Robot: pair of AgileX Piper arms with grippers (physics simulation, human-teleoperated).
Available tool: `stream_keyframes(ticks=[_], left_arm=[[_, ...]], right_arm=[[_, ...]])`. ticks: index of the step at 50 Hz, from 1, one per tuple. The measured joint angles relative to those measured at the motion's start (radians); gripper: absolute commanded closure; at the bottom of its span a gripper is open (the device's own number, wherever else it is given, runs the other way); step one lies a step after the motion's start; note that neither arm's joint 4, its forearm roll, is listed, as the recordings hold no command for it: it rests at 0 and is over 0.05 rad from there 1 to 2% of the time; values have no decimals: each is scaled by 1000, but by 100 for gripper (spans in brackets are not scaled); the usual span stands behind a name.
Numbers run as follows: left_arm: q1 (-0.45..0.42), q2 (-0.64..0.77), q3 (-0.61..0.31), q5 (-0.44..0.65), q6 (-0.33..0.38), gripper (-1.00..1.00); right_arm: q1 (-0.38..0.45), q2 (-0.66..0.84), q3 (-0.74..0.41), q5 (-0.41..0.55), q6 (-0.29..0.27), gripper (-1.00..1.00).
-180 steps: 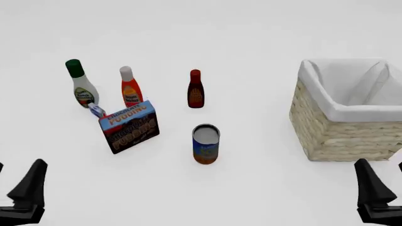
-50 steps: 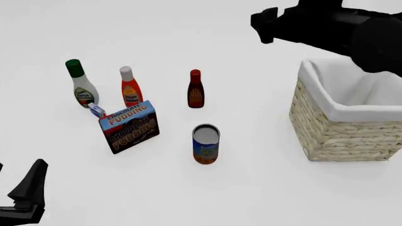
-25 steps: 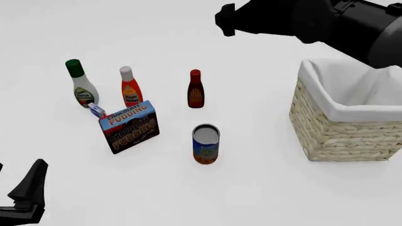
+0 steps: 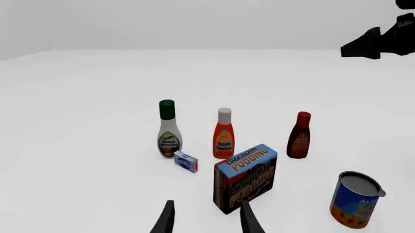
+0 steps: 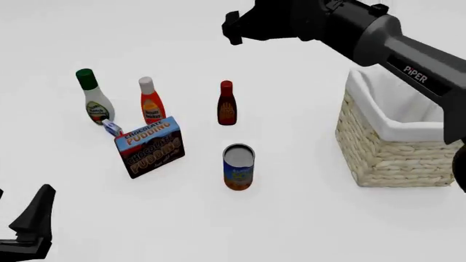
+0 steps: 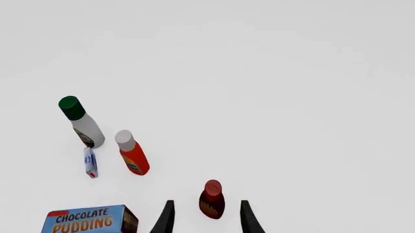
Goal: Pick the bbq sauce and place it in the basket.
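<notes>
Dark reddish-brown, with a red cap and an orange-red label, the bbq sauce (image 5: 226,103) stands upright on the white table (image 5: 306,218), untouched, near the centre of the front view. Taking that bottle as the dial centre in the front view: the bright orange-red bottle (image 5: 150,100) with its white cap stands at 9 o'clock, and the white bottle (image 5: 94,97) with the green cap stands farther out on the same line. A chocolate pudding box (image 5: 149,144) lies tilted at about 8 o'clock, with a small blue and white packet (image 5: 111,126) just beside its upper left corner and near the foot of the white bottle. An upright can (image 5: 238,165) stands at 6 o'clock, apart from the sauce. The basket (image 5: 396,147), woven pale straw with white cloth folded over its rim, sits well apart at about 3 o'clock, upright. The right gripper (image 6: 205,218) hangs in the air above and beyond the sauce at roughly 12 o'clock; its wrist view shows the jaws parted with the sauce bottle framed between the two fingertips (image 6: 166,217) but below them, not gripped. The left gripper (image 4: 206,220) sits low at the near left edge of the table, well apart from every item; its jaws are likewise parted and hold nothing, with the pudding box directly ahead of them.
</notes>
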Motion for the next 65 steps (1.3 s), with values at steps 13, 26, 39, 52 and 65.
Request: stream_keyframes(ticks=[13, 26, 39, 52, 65], left_arm=[[0, 0, 0, 0, 0, -100], [0, 0, 0, 0, 0, -100], [0, 0, 0, 0, 0, -100], [0, 0, 0, 0, 0, -100], [0, 0, 0, 0, 0, -100]], right_arm=[[1, 115, -122, 47, -10, -100], [4, 244, -267, 105, -18, -100], [2, 381, -435, 174, -25, -100], [-12, 528, -642, 271, -38, -100], [-17, 633, -789, 348, -45, -100]])
